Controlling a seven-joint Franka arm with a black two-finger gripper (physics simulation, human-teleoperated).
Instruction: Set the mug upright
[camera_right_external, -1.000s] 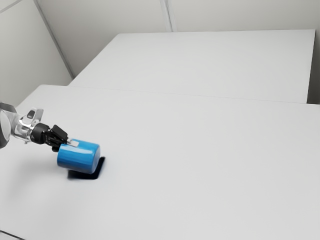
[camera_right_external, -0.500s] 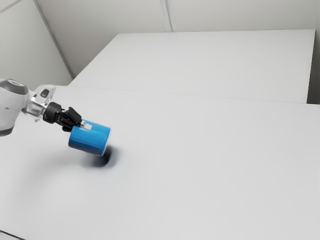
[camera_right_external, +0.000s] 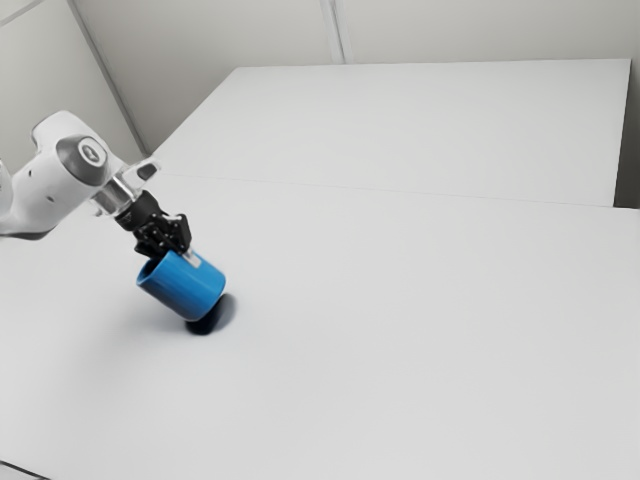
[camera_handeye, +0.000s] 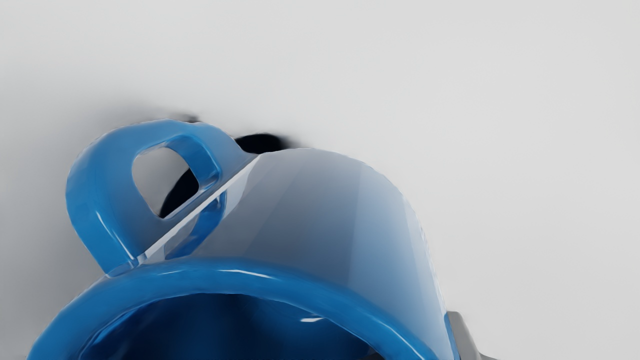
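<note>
In the exterior view my black gripper (camera_right_external: 190, 254) grips the side wall of the blue mug (camera_right_external: 184, 285) near its rim. The mug is held off the table, tilted, its opening facing up toward the exterior view's left and its base lower, above a dark shadow. In the wrist view the mug (camera_handeye: 310, 210) has its rim and dark inside toward my hand, with the handle (camera_handeye: 95, 200) on the side away from the visible finger. One grey fingertip of the gripper (camera_handeye: 425, 350) presses the outer wall; the other finger is mostly hidden inside the mug.
The white table (camera_right_external: 420, 330) spreads around and beneath the mug. Another white surface (camera_right_external: 420, 120) lies behind it, with pale walls beyond. A thin dark line crosses the exterior view's lower left corner.
The mug has risen off the table and shifted toward the exterior view's right with my gripper. My hand has since pitched more downward, turning the mug from nearly lying to a steeper tilt.
</note>
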